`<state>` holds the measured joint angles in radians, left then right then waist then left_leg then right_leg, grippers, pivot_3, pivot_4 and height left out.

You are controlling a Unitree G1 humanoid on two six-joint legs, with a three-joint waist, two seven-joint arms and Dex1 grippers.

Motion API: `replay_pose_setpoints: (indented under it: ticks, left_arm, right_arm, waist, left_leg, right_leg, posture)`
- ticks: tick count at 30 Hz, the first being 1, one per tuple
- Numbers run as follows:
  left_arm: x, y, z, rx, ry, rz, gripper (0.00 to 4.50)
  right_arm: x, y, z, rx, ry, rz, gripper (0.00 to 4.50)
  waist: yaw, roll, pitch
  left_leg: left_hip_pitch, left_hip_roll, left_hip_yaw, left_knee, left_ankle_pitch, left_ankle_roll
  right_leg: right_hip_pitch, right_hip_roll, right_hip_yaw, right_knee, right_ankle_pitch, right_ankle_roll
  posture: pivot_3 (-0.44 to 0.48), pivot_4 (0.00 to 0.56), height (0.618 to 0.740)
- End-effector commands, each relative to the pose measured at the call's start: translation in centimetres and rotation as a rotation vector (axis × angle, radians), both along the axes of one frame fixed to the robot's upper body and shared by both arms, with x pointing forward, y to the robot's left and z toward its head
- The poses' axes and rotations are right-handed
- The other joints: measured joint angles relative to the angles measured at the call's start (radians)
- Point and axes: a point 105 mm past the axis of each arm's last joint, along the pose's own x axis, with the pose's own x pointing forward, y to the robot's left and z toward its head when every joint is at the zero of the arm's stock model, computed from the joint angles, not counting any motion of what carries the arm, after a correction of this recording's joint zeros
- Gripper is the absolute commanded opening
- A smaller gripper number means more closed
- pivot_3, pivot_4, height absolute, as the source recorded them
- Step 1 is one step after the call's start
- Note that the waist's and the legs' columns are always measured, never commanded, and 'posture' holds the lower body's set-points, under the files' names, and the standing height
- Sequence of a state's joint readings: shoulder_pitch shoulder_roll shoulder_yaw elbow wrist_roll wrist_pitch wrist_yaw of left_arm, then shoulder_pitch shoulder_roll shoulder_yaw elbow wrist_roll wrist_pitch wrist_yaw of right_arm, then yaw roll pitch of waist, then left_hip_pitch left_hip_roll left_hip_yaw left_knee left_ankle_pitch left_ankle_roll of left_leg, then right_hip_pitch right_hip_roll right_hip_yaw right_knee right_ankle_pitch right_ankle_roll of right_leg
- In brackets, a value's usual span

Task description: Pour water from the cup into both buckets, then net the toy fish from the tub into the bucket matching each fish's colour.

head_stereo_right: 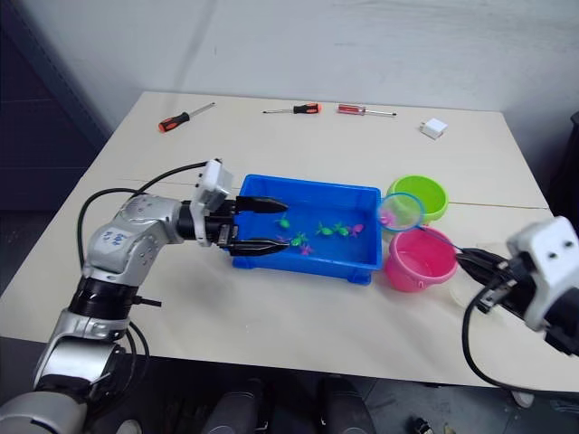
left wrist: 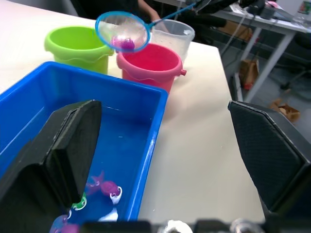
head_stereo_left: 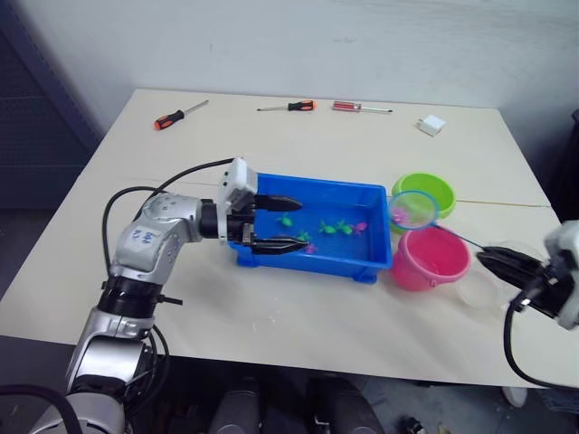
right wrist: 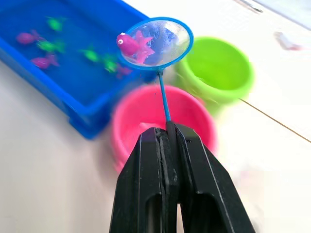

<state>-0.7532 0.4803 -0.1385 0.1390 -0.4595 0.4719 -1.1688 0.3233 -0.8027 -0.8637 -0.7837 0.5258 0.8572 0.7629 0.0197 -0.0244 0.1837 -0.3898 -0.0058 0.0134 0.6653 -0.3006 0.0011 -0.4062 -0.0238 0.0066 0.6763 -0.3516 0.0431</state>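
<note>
Right claw (right wrist: 167, 133) clamps the net (right wrist: 155, 43) (wrist view reveals a pink fish (right wrist: 132, 46)); left claw (head_stereo_left: 276, 222) spread apart.

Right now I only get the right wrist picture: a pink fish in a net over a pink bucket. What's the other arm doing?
Observer: The left tool is open and straddles the near wall of the tub, one finger over the water and one outside.
Operator: Is the water jug anywhere?
Observer: Yes, the cup stands beside the pink bucket, on the robot's right, close under the right tool that grips the net.
Operator: Anything else lying around?
Observer: Three screwdrivers and a small white block lie beyond the tub.
</note>
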Motion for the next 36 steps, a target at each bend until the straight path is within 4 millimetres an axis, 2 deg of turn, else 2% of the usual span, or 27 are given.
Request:
replay_pose_setpoints:
  ticks: [1, 4, 11, 16, 18, 22, 24, 26, 28, 30, 33, 36]
  left_arm:
    - [0.2, -0.6, 1.0, -0.003, -0.051, -0.048, 4.49]
    - [0.4, -0.9, 0.9, -0.002, -0.056, -0.061, 4.49]
    - [0.8, -1.0, 1.0, -0.002, -0.072, -0.067, 4.49]
    - [1.0, -0.9, 1.2, -0.005, -0.079, -0.065, 4.49]
    - [1.0, -0.9, 1.2, -0.005, -0.080, -0.065, 4.49]
    - [1.0, -0.8, 1.2, -0.006, -0.081, -0.054, 4.49]
    - [1.0, -0.7, 1.1, -0.004, -0.081, -0.049, 4.49]
    - [1.0, -0.6, 1.1, -0.001, -0.080, -0.041, 4.49]
    - [1.0, -0.4, 1.0, 0.002, -0.081, -0.032, 4.49]
    - [0.9, -0.3, 1.1, 0.002, -0.080, -0.030, 4.49]
    - [1.2, 0.4, 0.7, 0.027, -0.082, 0.007, 4.49]
    - [1.5, 1.1, 0.1, 0.049, -0.068, 0.054, 4.49]
  right_arm:
    - [-1.4, -0.6, 1.3, -0.253, -0.082, -0.010, 0.00]
    - [-1.7, -1.0, 1.3, -0.398, -0.107, 0.000, 0.00]
    - [-1.9, -1.4, 0.7, -1.148, -0.182, 0.277, 0.00]
    - [-0.9, -2.2, 2.2, -1.277, -0.279, 0.256, 0.00]
    - [-0.9, -1.3, 1.5, -1.264, -0.278, 0.328, 0.00]
    - [-0.2, -1.9, 2.9, -1.305, -0.331, 0.276, 0.00]
    - [-0.6, -0.5, 0.9, -1.261, -0.287, 0.428, 0.00]
    - [-0.2, -0.9, 1.9, -1.308, -0.340, 0.383, 0.00]
    - [0.5, -2.3, 3.7, -1.328, -0.377, 0.264, 0.00]
    - [0.8, -2.8, 4.4, -1.280, -0.394, 0.216, 0.00]
    - [1.5, -0.9, 3.9, -0.977, -0.426, 0.223, 0.00]
    - [2.4, 1.3, 3.6, -0.541, -0.390, 0.188, 0.00]
  waist:
    - [0.001, 0.000, 0.000]
    - [-0.007, 0.000, 0.000]
    - [-0.023, 0.000, 0.000]
    - [-0.024, 0.000, 0.000]
    - [-0.022, 0.000, 0.000]
    - [-0.023, 0.000, 0.000]
    - [-0.022, 0.000, 0.000]
    - [-0.022, -0.001, 0.000]
    - [-0.025, -0.001, 0.000]
    - [-0.025, -0.001, 0.000]
    - [-0.026, -0.001, 0.000]
    - [-0.027, 0.000, 0.000]
  left_leg:
    - [0.000, 0.000, 0.000, 0.000, 0.000, 0.000]
    - [0.001, 0.000, 0.000, -0.001, 0.000, 0.000]
    - [0.003, 0.000, 0.001, 0.000, 0.000, 0.000]
    - [0.005, 0.000, 0.001, 0.000, 0.002, -0.004]
    - [0.005, 0.000, 0.001, 0.000, 0.003, -0.005]
    - [0.006, 0.000, 0.000, -0.001, 0.003, -0.005]
    - [0.007, 0.000, 0.000, 0.000, 0.003, -0.005]
    - [0.011, 0.000, 0.000, -0.002, 0.003, -0.005]
    - [0.012, 0.000, 0.001, -0.002, 0.002, -0.005]
    - [0.014, 0.000, 0.002, -0.002, 0.002, -0.005]
    - [0.015, 0.001, 0.001, -0.003, 0.002, -0.005]
    - [0.015, 0.002, 0.001, -0.003, 0.003, -0.006]
  right_leg:
    - [0.000, 0.000, 0.000, 0.000, 0.000, 0.000]
    - [0.001, 0.001, 0.001, 0.000, 0.000, 0.000]
    - [0.003, 0.002, 0.002, 0.000, 0.000, 0.000]
    - [0.005, 0.002, 0.002, 0.000, 0.000, 0.001]
    - [0.005, 0.002, 0.002, 0.000, 0.000, 0.001]
    - [0.007, 0.002, 0.001, -0.001, 0.000, 0.001]
    - [0.008, 0.002, 0.001, -0.001, 0.000, 0.001]
    - [0.012, 0.002, 0.001, -0.003, 0.000, 0.001]
    - [0.013, 0.002, 0.002, -0.003, 0.000, 0.001]
    - [0.014, 0.002, 0.002, -0.003, 0.000, 0.001]
    - [0.015, 0.002, 0.002, -0.003, 0.000, 0.001]
    - [0.015, 0.003, 0.002, -0.002, 0.000, 0.000]
  posture:
    - [0.000, 0.150, 0.740]
    - [0.000, 0.150, 0.740]
    - [0.000, 0.150, 0.740]
    - [0.000, 0.150, 0.740]
    - [0.000, 0.150, 0.740]
    - [0.000, 0.150, 0.740]
    - [0.000, 0.150, 0.740]
    - [0.000, 0.150, 0.740]
    - [0.000, 0.150, 0.740]
    - [0.000, 0.150, 0.740]
    - [0.000, 0.150, 0.740]
    - [0.000, 0.150, 0.740]
